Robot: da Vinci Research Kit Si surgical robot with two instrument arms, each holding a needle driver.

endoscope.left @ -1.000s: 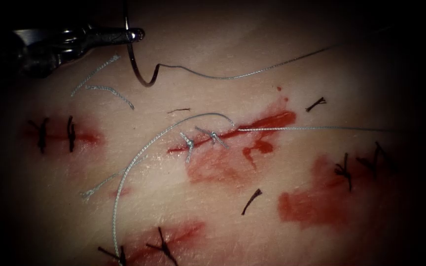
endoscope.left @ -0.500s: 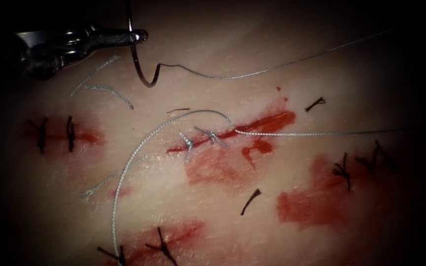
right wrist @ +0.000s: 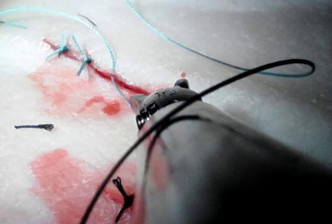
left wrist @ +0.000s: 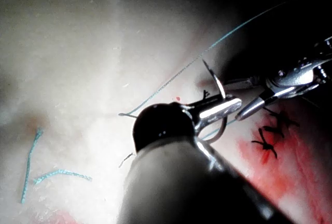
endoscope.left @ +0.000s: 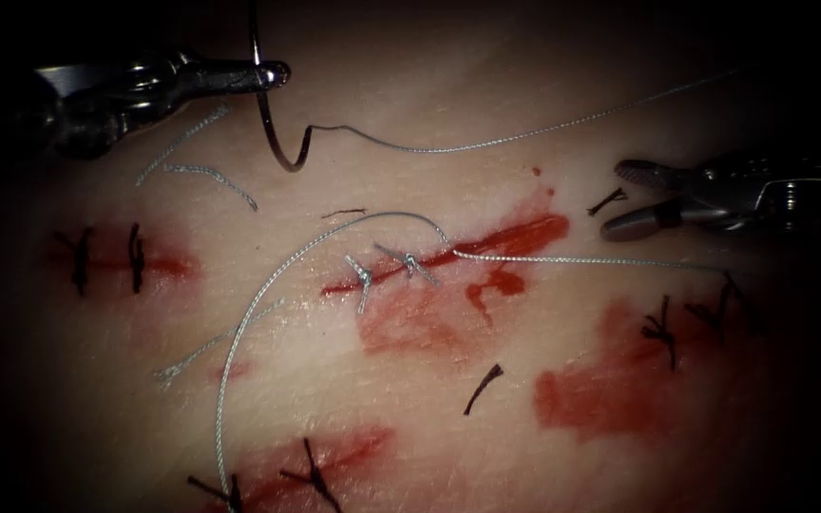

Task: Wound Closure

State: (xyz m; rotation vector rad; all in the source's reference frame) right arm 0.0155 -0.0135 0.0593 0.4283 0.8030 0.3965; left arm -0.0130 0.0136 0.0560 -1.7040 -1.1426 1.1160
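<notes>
Now my right tool [endoscope.left: 624,201] has come into the endoscope view, well to the right of the cut [endoscope.left: 448,258], where a second ago nothing stood; its jaws are spread and hold nothing, hovering just above the taut run of thread [endoscope.left: 582,259] that leaves the middle of the cut. My left tool [endoscope.left: 273,74] has hardly moved: far up and to the left of the cut, its jaws stay pressed together on the needle [endoscope.left: 273,142] along the upper part of its curve, the bend hanging below them clear of the tissue [endoscope.left: 410,408], so the needle is out of the tissue. From the needle's lower end the thread runs off to the right, above the cut. I judge that an empty right tool near the thread means both hands are now at hand for the stitch, though nothing has been taken up yet. Two pale knots [endoscope.left: 387,268] already sit on the left part of the cut, and its right part lies open with red fluid [endoscope.left: 515,235] in it. A long loop of thread curves from the cut down to the left. Loose cut ends of thread [endoscope.left: 206,171] lie left of the cut, and a small dark cut end [endoscope.left: 608,200] sits just beside my right tool's tips, where it could get in the way of a grasp.
</notes>
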